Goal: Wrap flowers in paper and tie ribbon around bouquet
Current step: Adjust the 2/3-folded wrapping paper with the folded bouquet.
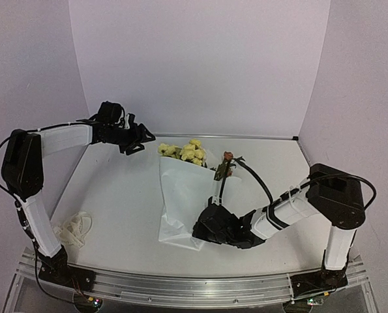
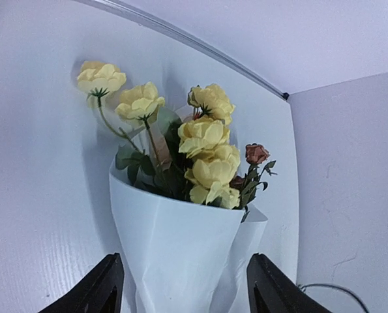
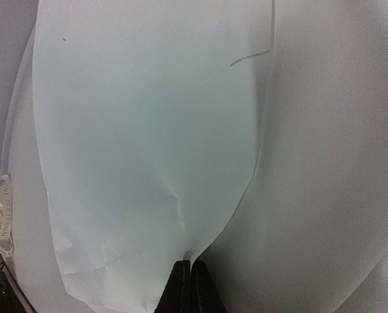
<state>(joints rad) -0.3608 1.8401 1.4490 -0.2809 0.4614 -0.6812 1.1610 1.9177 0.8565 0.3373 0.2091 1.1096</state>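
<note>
Left gripper (image 1: 135, 143): jaws wide, nothing between them, hanging just beyond and left of the bouquet (image 1: 182, 199) at its flower end. Right gripper (image 1: 210, 228): jaws fully closed, fingertips (image 3: 180, 293) against the bouquet's narrow near end, at the paper (image 3: 148, 130) edge; whether paper is pinched cannot be told. Flowers (image 2: 207, 150) poke from the bouquet's far, wide end. Ribbon (image 1: 75, 228) lies heaped well left of the bouquet, on the table (image 1: 115, 195)
</note>
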